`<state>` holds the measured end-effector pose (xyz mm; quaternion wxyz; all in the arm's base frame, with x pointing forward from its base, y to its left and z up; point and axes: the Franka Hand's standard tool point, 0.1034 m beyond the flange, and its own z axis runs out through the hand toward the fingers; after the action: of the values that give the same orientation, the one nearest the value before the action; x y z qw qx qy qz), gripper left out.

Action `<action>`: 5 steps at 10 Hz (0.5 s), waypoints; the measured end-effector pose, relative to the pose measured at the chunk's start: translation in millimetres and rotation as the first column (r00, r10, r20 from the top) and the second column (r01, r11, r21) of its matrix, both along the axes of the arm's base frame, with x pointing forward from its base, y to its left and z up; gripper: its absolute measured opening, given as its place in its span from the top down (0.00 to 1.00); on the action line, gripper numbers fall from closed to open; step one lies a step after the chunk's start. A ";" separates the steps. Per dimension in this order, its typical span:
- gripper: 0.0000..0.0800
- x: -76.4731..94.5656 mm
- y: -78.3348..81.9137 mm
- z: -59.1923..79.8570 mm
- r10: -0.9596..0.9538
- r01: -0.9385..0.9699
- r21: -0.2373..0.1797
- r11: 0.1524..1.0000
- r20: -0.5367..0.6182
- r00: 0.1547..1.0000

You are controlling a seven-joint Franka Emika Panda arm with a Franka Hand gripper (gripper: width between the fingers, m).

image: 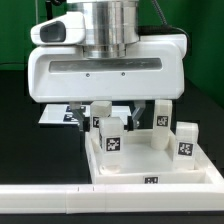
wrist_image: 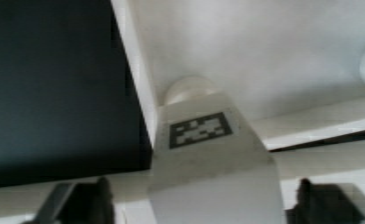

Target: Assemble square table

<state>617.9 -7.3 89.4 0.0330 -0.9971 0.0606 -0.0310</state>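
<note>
The smooth white plastic leg (wrist_image: 205,140), a blocky post with black-and-white tags, stands upright between the gripper (wrist_image: 182,205) fingers, on the rimmed square tabletop (image: 150,170) directly below. The fingers do not clamp it yet.

Black table (image: 20,120) under slab (image: 150,168), marker board (image: 55,115)

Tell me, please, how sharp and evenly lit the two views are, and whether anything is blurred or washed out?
Exterior view: fairly sharp, the tags on the legs readable as patterns, though the gripper housing looms large and bright, hiding the scene behind. Wrist view: soft overall; the leg and its tag are slightly blurred, the white slab nearly featureless from glare, the fingers dark and out of focus.
</note>
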 end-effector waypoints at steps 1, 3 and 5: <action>0.45 0.0 0.1 0.0 -0.009 0.009 0.001 1.000 0.000 1.000; 0.64 0.0 0.1 -0.1 -0.030 0.030 0.003 1.000 -0.002 1.000; 0.64 0.5 0.9 -0.7 -0.253 0.253 0.016 0.967 -0.015 0.967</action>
<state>618.4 -6.4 88.6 0.0374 -0.9811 0.1878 -0.0279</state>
